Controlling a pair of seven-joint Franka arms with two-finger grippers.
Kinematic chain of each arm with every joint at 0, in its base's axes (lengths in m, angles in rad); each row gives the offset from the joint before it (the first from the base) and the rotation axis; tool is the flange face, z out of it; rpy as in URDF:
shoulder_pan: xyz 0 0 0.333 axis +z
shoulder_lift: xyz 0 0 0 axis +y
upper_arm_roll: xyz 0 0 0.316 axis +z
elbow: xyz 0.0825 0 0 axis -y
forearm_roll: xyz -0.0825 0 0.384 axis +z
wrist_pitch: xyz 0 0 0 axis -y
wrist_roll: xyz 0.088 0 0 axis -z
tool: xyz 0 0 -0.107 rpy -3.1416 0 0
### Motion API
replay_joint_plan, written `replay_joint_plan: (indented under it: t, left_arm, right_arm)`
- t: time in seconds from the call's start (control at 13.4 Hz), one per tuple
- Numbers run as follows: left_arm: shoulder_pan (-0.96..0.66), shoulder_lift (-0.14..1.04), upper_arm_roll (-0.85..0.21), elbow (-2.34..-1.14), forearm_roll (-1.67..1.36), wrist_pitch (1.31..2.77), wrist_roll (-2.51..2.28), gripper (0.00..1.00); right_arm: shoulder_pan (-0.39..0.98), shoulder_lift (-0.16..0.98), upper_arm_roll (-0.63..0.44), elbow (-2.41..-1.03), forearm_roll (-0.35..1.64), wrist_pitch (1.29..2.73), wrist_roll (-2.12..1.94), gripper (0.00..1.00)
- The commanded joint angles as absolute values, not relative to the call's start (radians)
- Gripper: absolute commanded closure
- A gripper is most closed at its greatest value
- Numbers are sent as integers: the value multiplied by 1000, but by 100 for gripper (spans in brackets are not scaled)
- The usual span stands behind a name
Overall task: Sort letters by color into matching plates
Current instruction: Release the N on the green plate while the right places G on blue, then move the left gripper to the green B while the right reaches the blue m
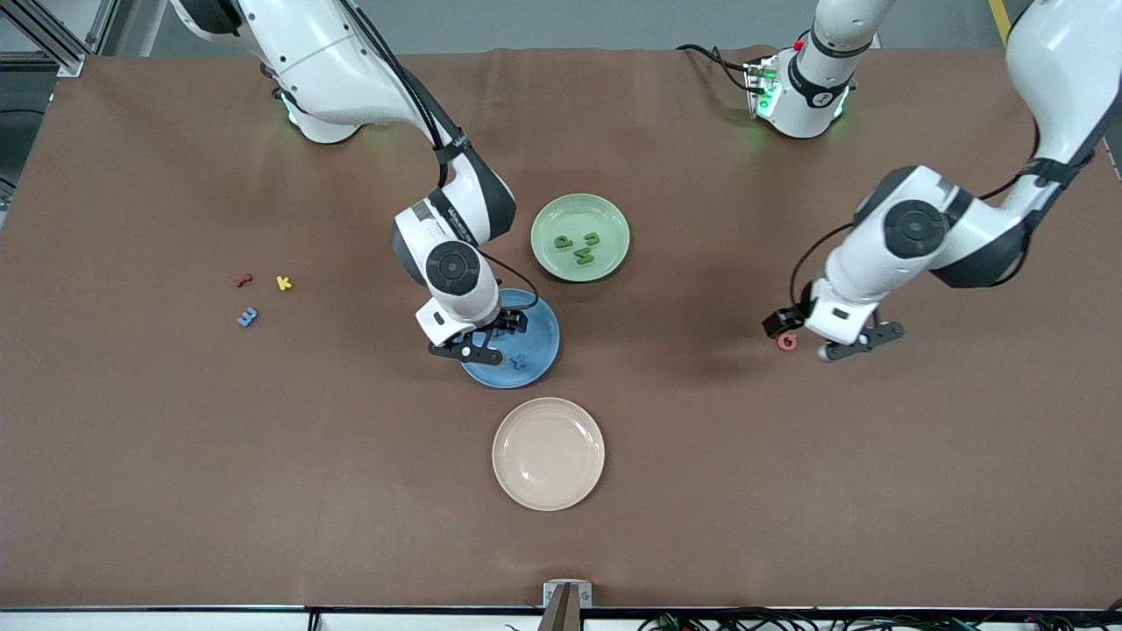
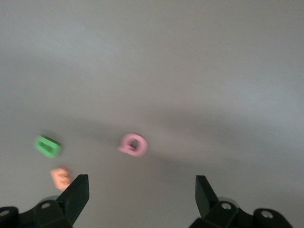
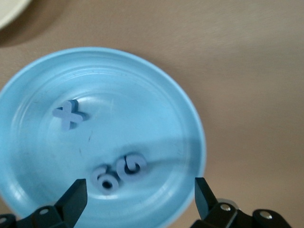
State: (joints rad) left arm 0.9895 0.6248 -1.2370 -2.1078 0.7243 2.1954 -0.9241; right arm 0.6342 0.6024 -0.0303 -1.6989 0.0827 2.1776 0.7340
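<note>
Three chunky blue letters (image 3: 104, 152) lie in the blue plate (image 3: 156, 95).

The right arm reaches out with its wrist bent down, right hand (image 1: 487, 340) low, fingers spread wide, empty; the left arm folds at the elbow, left hand (image 1: 855, 344) low, fingers apart, empty.

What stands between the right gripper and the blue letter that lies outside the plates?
Nothing visible. The right gripper is open over the blue plate. The blue letter lies toward the right arm's end, with only bare table between. The red letter and yellow letter sit aside.
</note>
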Motion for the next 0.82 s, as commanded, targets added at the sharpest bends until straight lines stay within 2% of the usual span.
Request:
replay_joint_plan:
  t: [0.0,0.37,0.6,0.75]
  left_arm:
    - [1063,623,-1207,-2120,726,2192,-738,6]
    - [1147,640,-1140,-2146,758,2221,-499,11]
    - [1158,649,-1123,-2196,801,2296,-486,16]
    - [1158,653,-1086,-2229,882,2370,-485,20]
  right_arm:
    - [582,487,-26,-1741,74,2091,689,0]
    - [415,341,-28,-1880,63,2089,432,0]
    - [269,267,-28,-1962,25,2095,234,0]
    - [152,259,-26,-1979,25,2100,62,0]
